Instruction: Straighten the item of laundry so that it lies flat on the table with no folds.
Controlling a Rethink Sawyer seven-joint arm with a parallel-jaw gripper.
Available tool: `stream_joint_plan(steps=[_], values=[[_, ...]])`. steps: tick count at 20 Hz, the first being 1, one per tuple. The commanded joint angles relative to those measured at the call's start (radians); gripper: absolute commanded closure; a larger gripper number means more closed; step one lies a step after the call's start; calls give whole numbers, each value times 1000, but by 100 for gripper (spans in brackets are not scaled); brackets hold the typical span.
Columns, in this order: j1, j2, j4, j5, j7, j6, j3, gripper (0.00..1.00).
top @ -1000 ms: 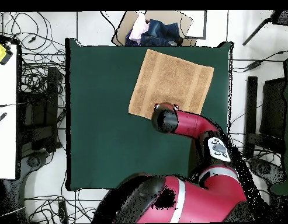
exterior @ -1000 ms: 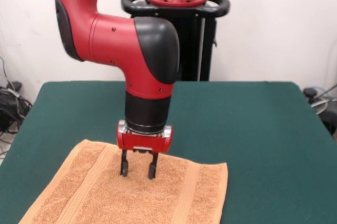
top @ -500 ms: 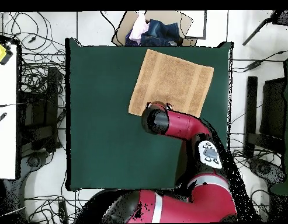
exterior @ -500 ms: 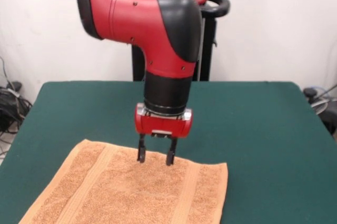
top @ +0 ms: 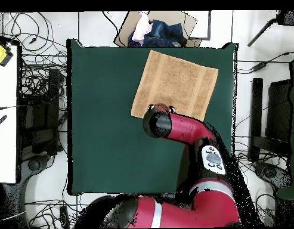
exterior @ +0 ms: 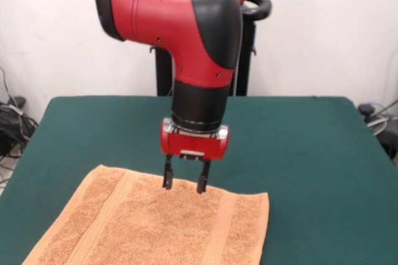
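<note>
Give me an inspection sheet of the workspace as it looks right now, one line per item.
Surface: table, dark green top, otherwise bare.
Job's things: towel, orange-tan, lying flat with no folds seen, near the table's edge.
Clutter: nothing seen on the table.
Pincer: pincer open, tips at the towel's edge nearest the robot, holding nothing.
Cables: cable tangles on the floor beside the table.
Surroundings: cardboard box of clothes on the floor past the table; white wall behind the robot.

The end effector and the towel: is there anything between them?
Nothing. In the front view the open end effector hangs with its tips at the towel near its far edge, and nothing lies between them; whether they touch cannot be told.
</note>
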Motion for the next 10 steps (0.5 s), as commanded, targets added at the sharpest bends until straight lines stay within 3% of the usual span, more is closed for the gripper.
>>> stream_joint_plan(steps=[1, 10], values=[[-72, 165, -81, 17, 162, -57, 36, 0], [-60, 165, -79, 17, 183, -50, 31, 0]])
